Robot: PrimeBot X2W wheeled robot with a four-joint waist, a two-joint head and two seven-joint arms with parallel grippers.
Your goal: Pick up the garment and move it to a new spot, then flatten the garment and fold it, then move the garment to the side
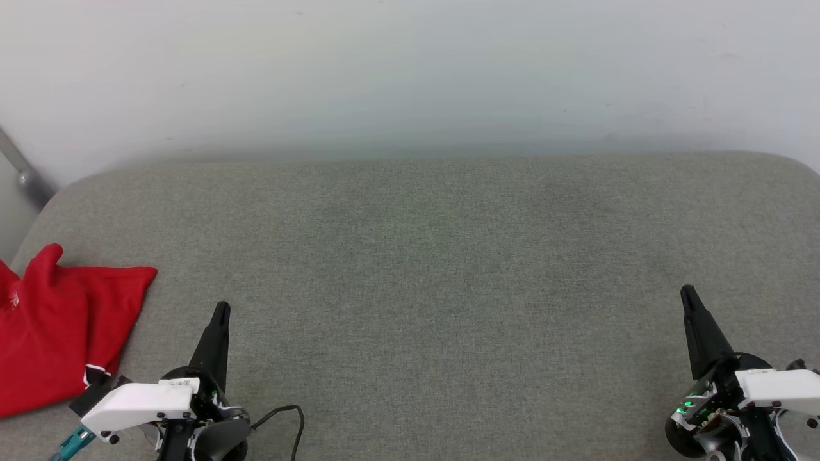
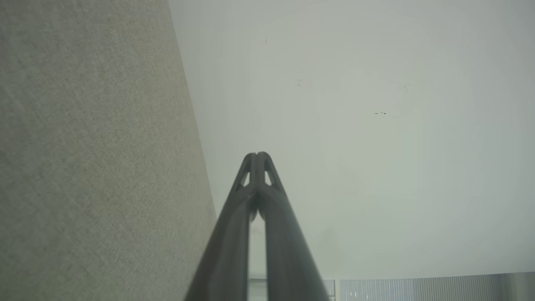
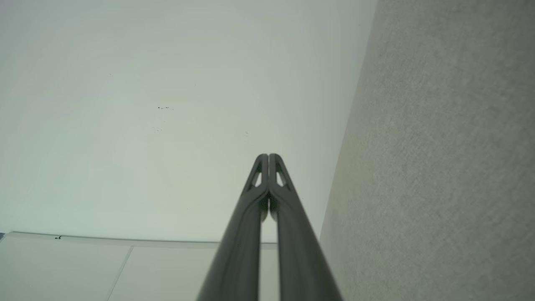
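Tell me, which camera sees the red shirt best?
The head view: the red shirt lies at the left edge of the grey cushion. The wrist views face the wall and cushion, past the shut left hand and right hand.

Grey fabric cushion (image 1: pixel 448 269) against a pale wall (image 1: pixel 410 70).

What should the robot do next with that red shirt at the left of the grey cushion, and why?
Probably pick it up and move it to the middle to flatten it. The red jersey T-shirt lies crumpled at the left side of the grey fabric cushion, and both pairs of jaws are shut and apart from it, so the job has yet to start.
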